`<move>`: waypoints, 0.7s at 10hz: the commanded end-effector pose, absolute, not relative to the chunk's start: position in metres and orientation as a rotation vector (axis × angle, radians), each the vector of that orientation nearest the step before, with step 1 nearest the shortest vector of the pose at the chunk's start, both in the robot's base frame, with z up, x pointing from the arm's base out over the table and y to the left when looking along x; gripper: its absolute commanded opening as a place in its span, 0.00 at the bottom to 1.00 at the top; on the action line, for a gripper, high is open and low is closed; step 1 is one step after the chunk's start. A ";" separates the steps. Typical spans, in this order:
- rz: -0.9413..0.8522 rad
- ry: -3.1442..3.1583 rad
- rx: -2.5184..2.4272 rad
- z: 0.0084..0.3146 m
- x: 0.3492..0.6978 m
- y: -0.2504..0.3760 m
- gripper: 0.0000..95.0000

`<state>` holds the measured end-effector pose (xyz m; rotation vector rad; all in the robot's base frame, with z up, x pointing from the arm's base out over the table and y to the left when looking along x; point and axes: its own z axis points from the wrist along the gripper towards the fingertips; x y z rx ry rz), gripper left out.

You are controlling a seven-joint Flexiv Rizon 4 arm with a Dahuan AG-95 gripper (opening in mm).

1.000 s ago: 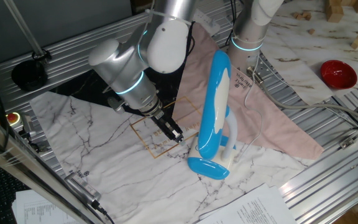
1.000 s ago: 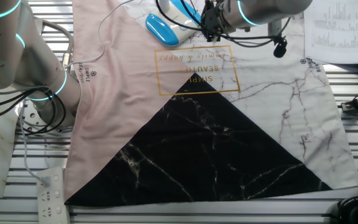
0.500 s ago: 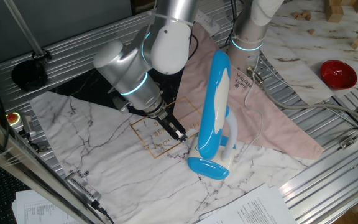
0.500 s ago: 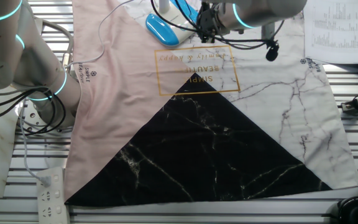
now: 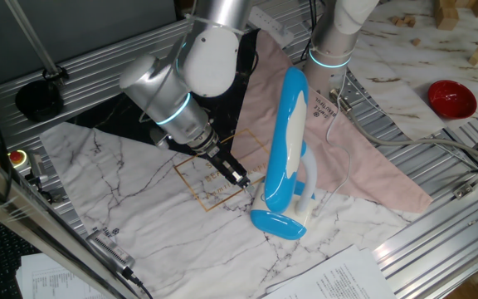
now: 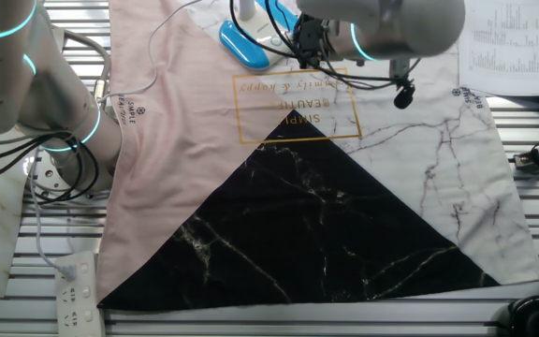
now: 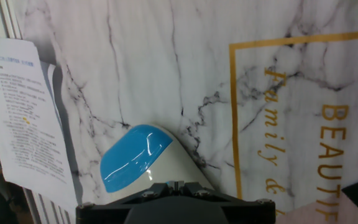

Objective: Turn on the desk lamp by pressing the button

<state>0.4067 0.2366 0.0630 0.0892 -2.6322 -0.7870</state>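
Observation:
The desk lamp stands on the marble-print cloth, its long blue and white head (image 5: 287, 137) raised over its oval blue base (image 5: 276, 223). The base also shows at the top of the other fixed view (image 6: 243, 44) and low in the hand view (image 7: 132, 158). I cannot make out the button on it. My gripper (image 5: 238, 179) hangs low over the cloth just left of the base, a short way from it. Its fingers (image 7: 176, 184) look pressed together, with nothing between them. From the other side my gripper (image 6: 304, 42) is right beside the base.
A red bowl (image 5: 451, 97) sits far right. A second arm's column (image 5: 336, 41) stands behind the lamp, with white cable trailing over the pink cloth (image 5: 363, 162). Printed sheets (image 7: 23, 112) lie past the cloth's edge. A power strip (image 6: 75, 290) lies on the slatted table.
My arm has shifted a little toward the lamp base, and the wrist has turned slightly. The lamp has not moved.

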 end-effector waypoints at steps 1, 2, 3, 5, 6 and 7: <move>-0.794 -2.621 0.076 0.063 0.405 0.236 0.00; -0.804 -2.613 0.067 0.064 0.404 0.237 0.00; -0.805 -2.607 0.058 0.065 0.403 0.238 0.00; -0.822 -2.597 0.043 0.069 0.402 0.240 0.00; -0.831 -2.586 0.038 0.072 0.401 0.240 0.00; -0.833 -2.583 0.038 0.073 0.400 0.240 0.00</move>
